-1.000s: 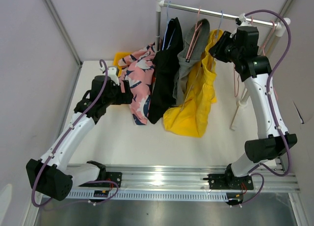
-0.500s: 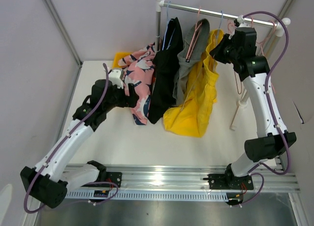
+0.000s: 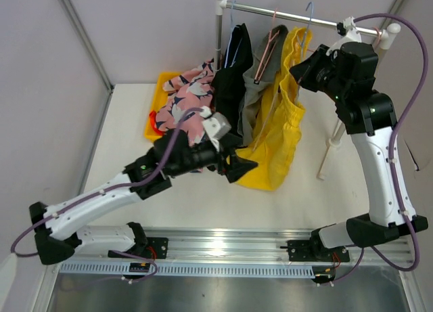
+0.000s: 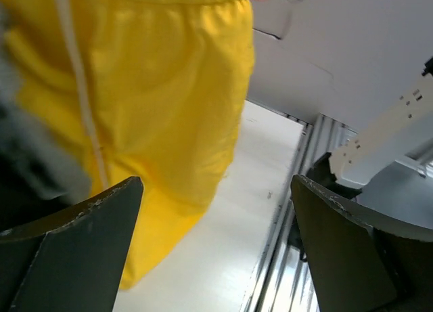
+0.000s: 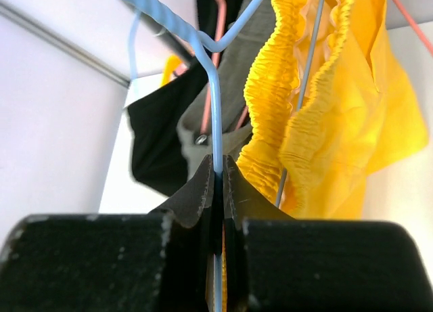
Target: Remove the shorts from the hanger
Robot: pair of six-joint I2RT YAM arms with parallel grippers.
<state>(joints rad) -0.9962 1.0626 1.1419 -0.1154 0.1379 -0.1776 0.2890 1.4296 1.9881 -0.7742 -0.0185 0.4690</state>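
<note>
Yellow shorts (image 3: 281,122) hang on the blue hanger (image 5: 215,82), under the rail (image 3: 270,14). Your right gripper (image 5: 218,170) has just pressed together on the hanger wire and lifted its hook above the rail, so I think the pull-off can begin. Your left gripper (image 3: 238,168), a second ago beside the pink shorts (image 3: 183,112), now stands spread wide just beside the yellow hem, holding nothing.

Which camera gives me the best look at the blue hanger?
Right wrist: the blue hanger is close up, its wire pinched in the right hand. The top view shows only its small hook near the rail; the left wrist shows just the yellow shorts.
</note>
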